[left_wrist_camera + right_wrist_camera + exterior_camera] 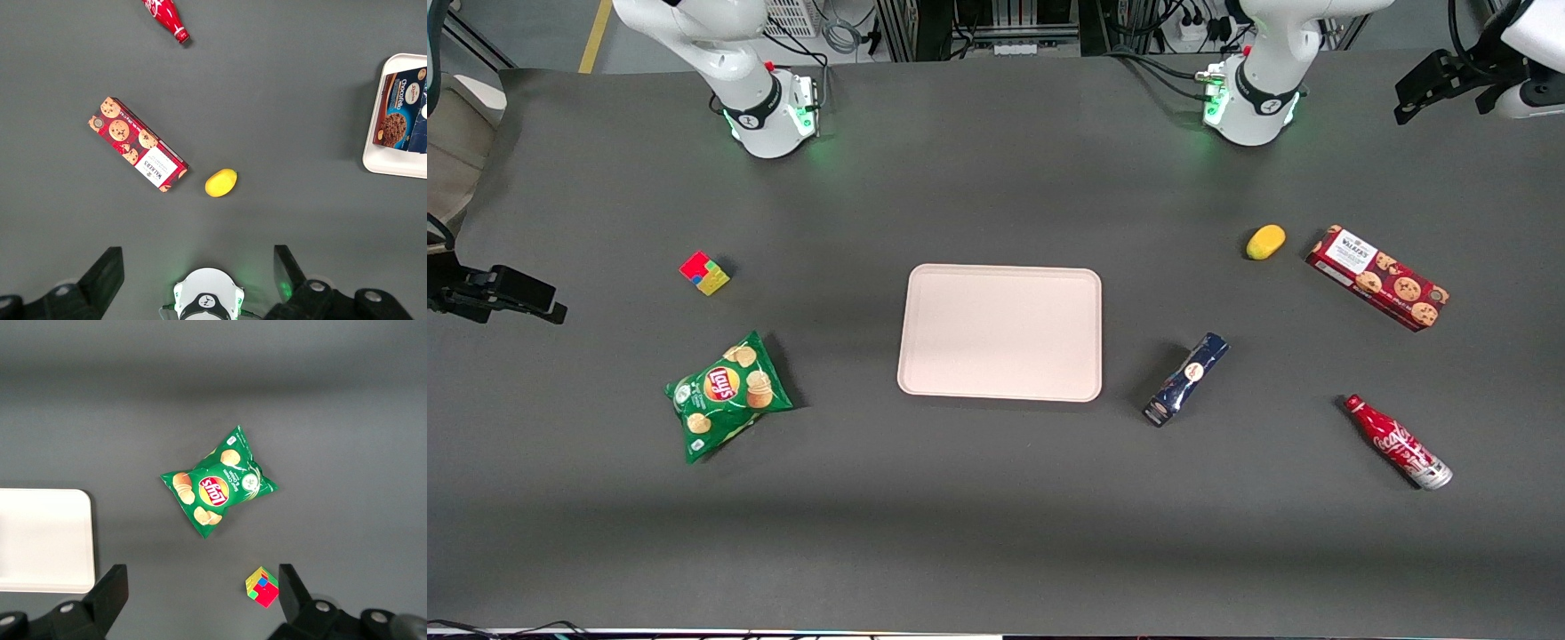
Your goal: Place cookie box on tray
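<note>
Tool: we see the tool [198,259] high above the working arm's end of the table [996,533], well apart from the tray [1000,271]. Its two fingers [107,273] stand wide apart with nothing between them.

Tray: it lies flat and bare at the middle of the table, long side across the front view.

Cookie box: the cookie box [1185,378] lies on the table just beside the tray, toward the working arm's end, with a strip of table between them. It sits at a slant, level with the tray's nearer edge. In the left wrist view it shows against the tray's rim.

Red box: the red box [1376,276] lies well apart from the tray toward the working arm's end, at a slant, about level with the tray's farther edge.

Yellow fruit: the yellow fruit [1265,241] sits between the tray and the red box, near the red box but not touching it.

Bottle: the red bottle [1397,441] lies on its side well apart from the tray toward the working arm's end, nearer to the front camera than the tray.

Chip bag: the green chip bag [727,395] lies toward the parked arm's end, level with the tray's nearer edge.

Cube: the coloured cube [703,272] sits toward the parked arm's end, level with the tray's farther edge.
</note>
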Motion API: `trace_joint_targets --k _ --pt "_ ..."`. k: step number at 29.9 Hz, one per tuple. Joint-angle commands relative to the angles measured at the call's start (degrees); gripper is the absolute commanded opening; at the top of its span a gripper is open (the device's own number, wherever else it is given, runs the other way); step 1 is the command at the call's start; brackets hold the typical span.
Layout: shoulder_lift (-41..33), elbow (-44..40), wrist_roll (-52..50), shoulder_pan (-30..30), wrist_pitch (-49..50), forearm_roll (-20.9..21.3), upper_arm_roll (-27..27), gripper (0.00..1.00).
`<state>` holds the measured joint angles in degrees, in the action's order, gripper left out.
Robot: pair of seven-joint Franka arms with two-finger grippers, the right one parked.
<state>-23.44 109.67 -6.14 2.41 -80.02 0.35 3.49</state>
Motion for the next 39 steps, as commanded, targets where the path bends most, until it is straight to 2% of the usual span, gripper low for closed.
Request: trace_joint_targets --k 1,18,39 --pt "0.5 -0.5 0.7 0.1 -0.6 -0.6 0.8 1.00" --pt "0.7 -0.5 0.7 0.0 -0.6 -0.7 0.9 1.00" --pt "3.7 -0.5 0.7 0.0 -3.6 -2.2 4.4 1.00"
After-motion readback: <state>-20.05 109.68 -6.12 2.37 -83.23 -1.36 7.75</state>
